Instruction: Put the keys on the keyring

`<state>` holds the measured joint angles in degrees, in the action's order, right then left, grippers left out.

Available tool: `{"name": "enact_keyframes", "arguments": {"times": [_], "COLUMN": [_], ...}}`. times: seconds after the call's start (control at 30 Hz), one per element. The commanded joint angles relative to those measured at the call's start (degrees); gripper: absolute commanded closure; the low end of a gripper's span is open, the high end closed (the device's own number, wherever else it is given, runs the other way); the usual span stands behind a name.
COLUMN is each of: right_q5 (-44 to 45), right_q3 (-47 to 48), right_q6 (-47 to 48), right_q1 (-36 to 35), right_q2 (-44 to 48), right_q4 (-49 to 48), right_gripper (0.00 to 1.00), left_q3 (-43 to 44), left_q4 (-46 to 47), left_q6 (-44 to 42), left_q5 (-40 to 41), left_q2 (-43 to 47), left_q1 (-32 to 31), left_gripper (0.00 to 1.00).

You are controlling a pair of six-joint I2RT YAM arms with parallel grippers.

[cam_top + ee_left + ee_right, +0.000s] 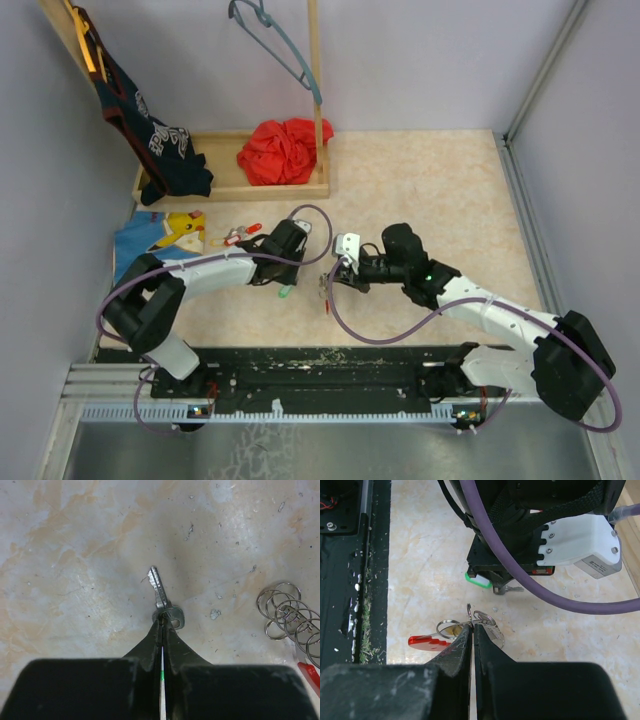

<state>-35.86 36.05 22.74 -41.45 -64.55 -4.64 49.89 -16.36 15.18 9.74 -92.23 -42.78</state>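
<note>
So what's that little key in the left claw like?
The key is small, silvery metal, with a toothed blade and a rounded head with a hole. The left claw is shut on its head, so the blade sticks out past the tips, slightly askew, over the pale table. A green tag shows beside it. Whether it touches the table is unclear.

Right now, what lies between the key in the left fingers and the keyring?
Bare speckled tabletop separates key from keyring; the left wrist view shows it.

looks down on the whole tabletop from high behind; peers close from each wrist, sharing the keyring.
</note>
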Motion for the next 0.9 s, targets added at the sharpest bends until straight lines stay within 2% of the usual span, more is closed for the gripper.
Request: {"name": "enact_keyframes", "arguments": {"times": [0.0, 0.27, 0.4, 0.43, 0.5, 0.6, 0.7, 0.87], "right_q5": [-0.97, -1.01, -1.15, -1.15, -1.23, -1.22, -1.32, -1.48], "right_q3": [2.18, 2.18, 2.09, 2.05, 1.99, 2.00, 2.00, 1.84], "right_q6": [-0.25, -0.33, -0.34, -0.38, -0.41, -0.36, -0.32, -0.42], "right_q1": [0.67, 0.67, 0.67, 0.67, 0.67, 0.67, 0.69, 0.71], "right_q2": [1.94, 2.02, 2.08, 2.14, 2.24, 2.16, 2.15, 2.16], "right_q4": [-2.39, -2.30, -2.35, -2.34, -2.36, -2.43, -2.47, -2.65], "right_gripper": [1.00, 1.00, 1.00, 1.00, 1.00, 1.00, 1.00, 1.00], "left_q3": [1.60, 5.37, 6.97, 7.12, 7.63, 7.71, 6.06, 2.49], "left_q4": [-2.00, -9.94, -11.08, -11.17, -11.71, -12.90, -13.33, -12.77], "left_q6": [0.76, 12.96, 15.17, 15.78, 16.03, 16.39, 17.13, 18.52], "left_q5": [1.61, 8.30, 9.65, 9.97, 10.39, 10.49, 9.78, 5.38], "left_q2": [1.40, -1.82, -3.13, -3.07, -3.13, -2.37, 0.11, 3.73], "left_q1": [-0.37, -0.37, -0.33, -0.29, -0.28, -0.28, -0.28, -0.28], "left_gripper": [1.00, 1.00, 0.98, 0.94, 0.79, 0.70, 0.55, 0.43]}}
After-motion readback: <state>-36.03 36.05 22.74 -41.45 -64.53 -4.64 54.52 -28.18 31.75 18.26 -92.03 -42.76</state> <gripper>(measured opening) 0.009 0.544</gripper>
